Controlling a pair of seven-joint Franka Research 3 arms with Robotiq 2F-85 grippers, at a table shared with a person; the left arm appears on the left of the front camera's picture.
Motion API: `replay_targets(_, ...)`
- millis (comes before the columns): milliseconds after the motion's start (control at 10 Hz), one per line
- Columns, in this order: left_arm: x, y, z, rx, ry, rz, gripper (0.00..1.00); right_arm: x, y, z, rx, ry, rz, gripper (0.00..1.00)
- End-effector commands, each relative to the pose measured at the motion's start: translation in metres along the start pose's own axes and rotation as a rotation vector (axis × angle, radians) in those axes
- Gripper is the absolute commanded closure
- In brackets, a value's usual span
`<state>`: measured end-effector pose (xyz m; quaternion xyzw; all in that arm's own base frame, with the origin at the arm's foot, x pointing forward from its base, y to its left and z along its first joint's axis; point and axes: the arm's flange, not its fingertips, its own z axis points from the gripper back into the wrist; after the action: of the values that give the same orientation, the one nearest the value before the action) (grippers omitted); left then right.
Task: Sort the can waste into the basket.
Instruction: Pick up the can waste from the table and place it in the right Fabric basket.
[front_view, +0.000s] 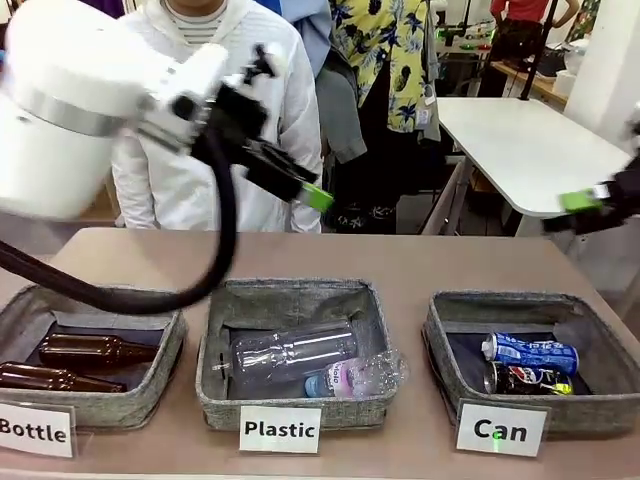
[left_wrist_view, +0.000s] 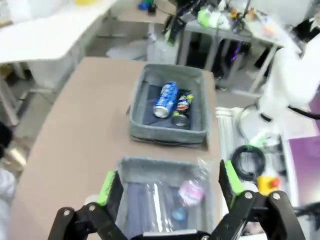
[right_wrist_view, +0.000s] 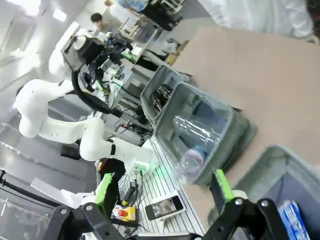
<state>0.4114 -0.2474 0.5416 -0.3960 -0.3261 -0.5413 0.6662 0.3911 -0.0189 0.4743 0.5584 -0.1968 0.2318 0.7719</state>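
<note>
I see 2 dented cans, blue can (front_view: 530, 352) and dark can (front_view: 527, 380), lying side by side inside Can basket (front_view: 455, 345). Left gripper (left_wrist_view: 169, 187) spread wide, empty; right gripper (right_wrist_view: 162, 189) likewise. Front view alone reads card labels.

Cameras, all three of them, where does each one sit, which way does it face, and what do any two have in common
Front view: between the arms, facing the person across the table; left gripper raised, open.
Left wrist view: high above the table, looking down past its open gripper at the Plastic basket.
Right wrist view: rolled, beside the table, open right gripper in front.
Shared: left wrist and front both show the blue can in the Can basket.
</note>
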Motion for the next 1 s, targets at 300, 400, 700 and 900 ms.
replay_targets(300, -0.146, 0.086, 0.136, -0.205, -0.208, 0.375, 0.0, 0.036, -0.036, -0.113, 0.141, -0.003, 0.035, 0.0)
replay_targets(400, -0.181, 0.104, 0.154, -0.199, -0.276, 0.472, 0.0, 0.038, -0.044, -0.121, 0.161, -0.021, 0.044, 0.0)
replay_targets(700, -0.213, 0.1, 0.167, -0.18, -0.271, 0.485, 0.0, 0.034, -0.045, -0.124, 0.163, 0.001, 0.021, 0.0)
replay_targets(900, -0.213, 0.1, 0.167, -0.18, -0.271, 0.485, 0.0, 0.034, -0.045, -0.124, 0.163, 0.001, 0.021, 0.0)
